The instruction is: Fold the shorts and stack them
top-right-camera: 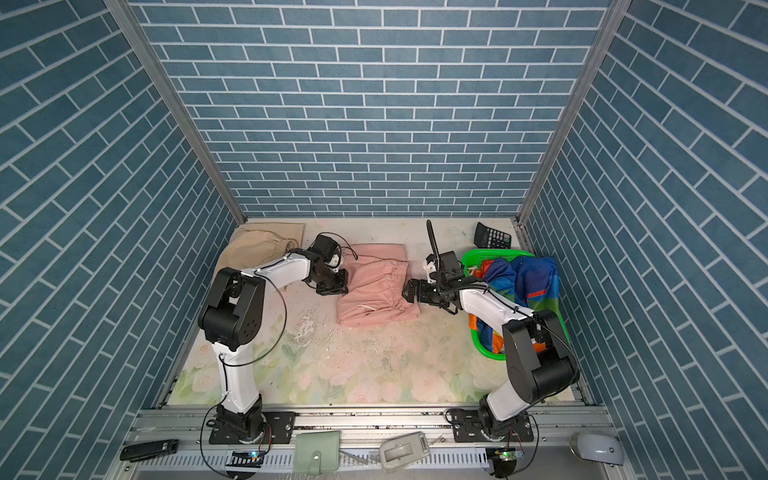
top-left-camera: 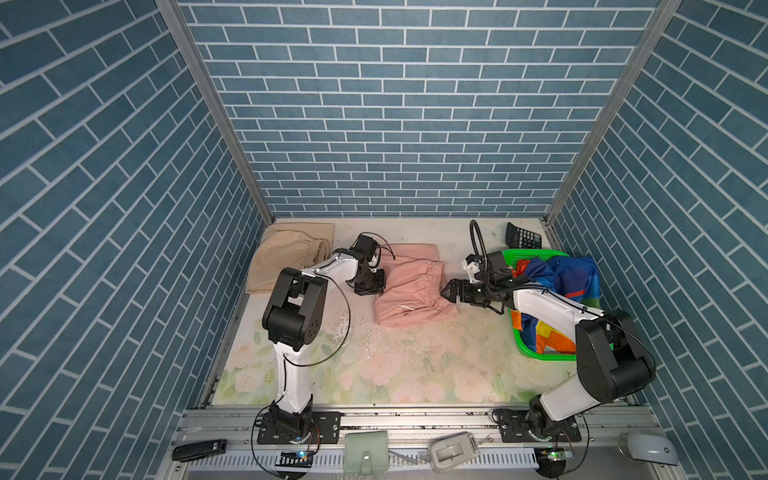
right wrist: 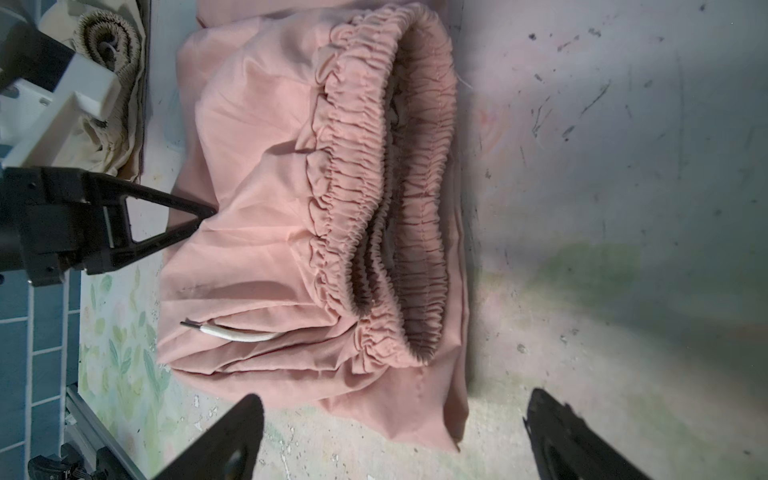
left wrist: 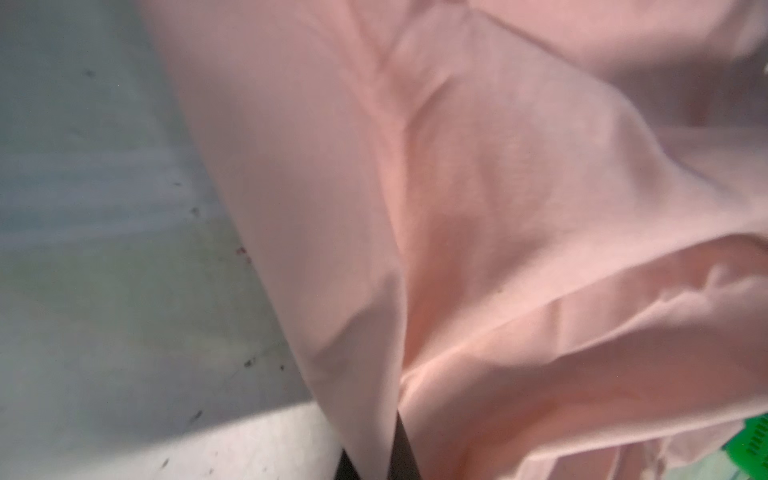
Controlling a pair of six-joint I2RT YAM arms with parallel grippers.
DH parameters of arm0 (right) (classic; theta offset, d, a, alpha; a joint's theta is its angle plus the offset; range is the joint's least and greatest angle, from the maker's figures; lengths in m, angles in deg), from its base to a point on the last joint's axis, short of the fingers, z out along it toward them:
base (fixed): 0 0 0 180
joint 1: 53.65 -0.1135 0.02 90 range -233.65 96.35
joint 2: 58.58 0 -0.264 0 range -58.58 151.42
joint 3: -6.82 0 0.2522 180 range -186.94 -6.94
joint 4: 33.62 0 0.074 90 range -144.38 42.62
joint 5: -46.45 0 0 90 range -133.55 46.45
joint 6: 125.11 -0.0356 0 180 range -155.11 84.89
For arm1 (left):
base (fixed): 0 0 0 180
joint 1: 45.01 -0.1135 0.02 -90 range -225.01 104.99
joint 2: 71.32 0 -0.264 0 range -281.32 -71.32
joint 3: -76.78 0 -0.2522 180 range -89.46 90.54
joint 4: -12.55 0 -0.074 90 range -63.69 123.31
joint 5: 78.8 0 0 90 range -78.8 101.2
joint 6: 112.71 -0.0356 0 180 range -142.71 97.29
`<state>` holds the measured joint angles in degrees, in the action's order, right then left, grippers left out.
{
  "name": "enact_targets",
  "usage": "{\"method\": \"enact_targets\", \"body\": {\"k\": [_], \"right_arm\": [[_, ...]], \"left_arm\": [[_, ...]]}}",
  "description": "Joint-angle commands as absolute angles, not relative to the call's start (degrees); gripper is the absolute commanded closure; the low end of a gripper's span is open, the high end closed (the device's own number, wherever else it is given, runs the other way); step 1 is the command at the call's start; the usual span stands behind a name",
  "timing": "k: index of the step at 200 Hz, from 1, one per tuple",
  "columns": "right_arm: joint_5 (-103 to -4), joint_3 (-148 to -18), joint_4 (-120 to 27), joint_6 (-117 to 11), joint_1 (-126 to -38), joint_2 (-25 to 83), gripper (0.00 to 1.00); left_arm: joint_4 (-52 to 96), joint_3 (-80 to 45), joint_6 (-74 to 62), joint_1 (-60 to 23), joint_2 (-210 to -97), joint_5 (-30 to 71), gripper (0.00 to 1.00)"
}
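The salmon pink shorts [top-left-camera: 409, 291] [top-right-camera: 374, 291] lie crumpled mid-table, elastic waist [right wrist: 386, 187] toward my right arm and the white cord [right wrist: 245, 334] showing. My left gripper [top-left-camera: 376, 286] [top-right-camera: 338, 286] [left wrist: 384, 457] is shut on the pink cloth [left wrist: 498, 208] at its left edge; it also shows in the right wrist view [right wrist: 203, 216]. My right gripper [top-left-camera: 446, 291] [top-right-camera: 405, 291] [right wrist: 395, 411] stands open just right of the waist, holding nothing. The beige shorts [top-left-camera: 286, 257] [top-right-camera: 257, 249] [right wrist: 108, 54] lie folded at the back left. The rainbow-striped shorts [top-left-camera: 561, 274] [top-right-camera: 523, 274] fill the basket.
A green mesh basket [top-left-camera: 536, 353] [top-right-camera: 490, 353] stands at the right under my right arm. A black calculator [top-left-camera: 523, 239] [top-right-camera: 492, 239] lies behind it. Small items sit on the front rail, among them a green wallet [top-left-camera: 365, 451]. Blue brick walls close in three sides.
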<state>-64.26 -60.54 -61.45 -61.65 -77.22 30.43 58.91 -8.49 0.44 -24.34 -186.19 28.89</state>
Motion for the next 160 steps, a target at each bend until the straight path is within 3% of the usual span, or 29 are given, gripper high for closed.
{"method": "enact_targets", "body": {"k": [1, 89, 160], "right_arm": [[-63.7, -60.0, -60.8, -60.6, -77.0, 28.9, 0.01], [-69.5, -61.7, -52.9, -68.8, -77.3, 32.6, 0.01], [-67.5, -71.9, -54.0, -67.9, -82.8, 37.2, 0.01]], "left_arm": [[67.6, -3.5, -4.8, -24.3, -183.7, 21.3, 1.0], [92.1, 22.9, -17.9, -24.3, -191.5, -7.8, 1.0], [95.4, 33.2, -26.3, -24.3, -195.1, -26.9, 1.0]]}}
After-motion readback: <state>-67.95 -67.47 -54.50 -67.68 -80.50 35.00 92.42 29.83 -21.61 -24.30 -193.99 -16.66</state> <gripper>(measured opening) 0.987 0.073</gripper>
